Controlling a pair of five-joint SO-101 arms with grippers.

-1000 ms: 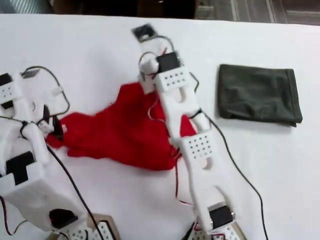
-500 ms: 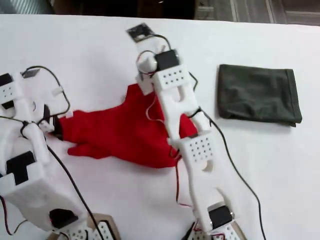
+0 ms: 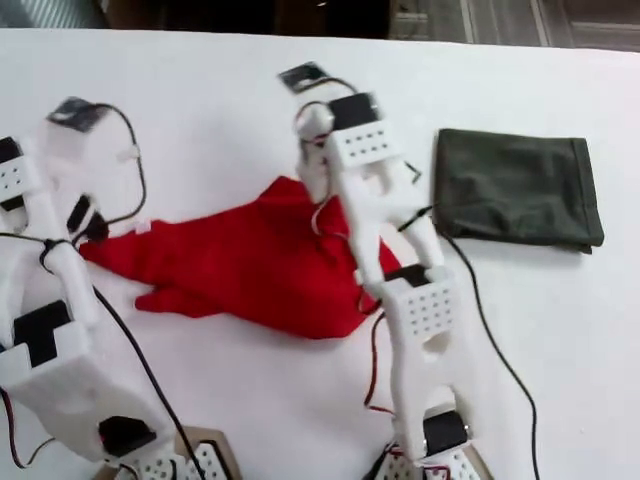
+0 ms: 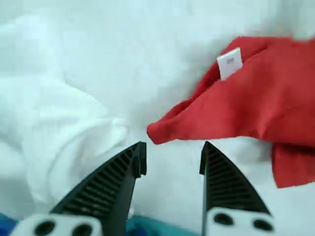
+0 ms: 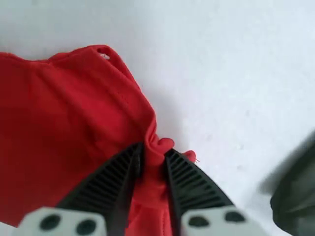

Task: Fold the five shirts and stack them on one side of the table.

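Observation:
A red shirt (image 3: 240, 265) lies spread across the middle of the white table (image 3: 200, 90). My right gripper (image 5: 153, 150) is shut on a bunched fold at the shirt's (image 5: 74, 128) far right edge; in the high view it (image 3: 318, 185) stands over that edge. My left gripper (image 4: 173, 147) is open, its tips just short of the shirt's (image 4: 256, 108) left corner, with nothing between them. A white tag (image 4: 229, 63) shows near that corner. In the high view the left gripper (image 3: 88, 222) is at the shirt's left tip.
A folded dark green shirt (image 3: 515, 190) lies at the right of the table, and its edge (image 5: 295, 196) shows close beside my right gripper. Cables trail from both arms over the cloth. The table's far side and near middle are bare.
The right gripper has moved right and slightly toward the near side with the shirt's edge, stretching the shirt out. The left gripper has lifted back from the shirt's left corner, which now lies free.

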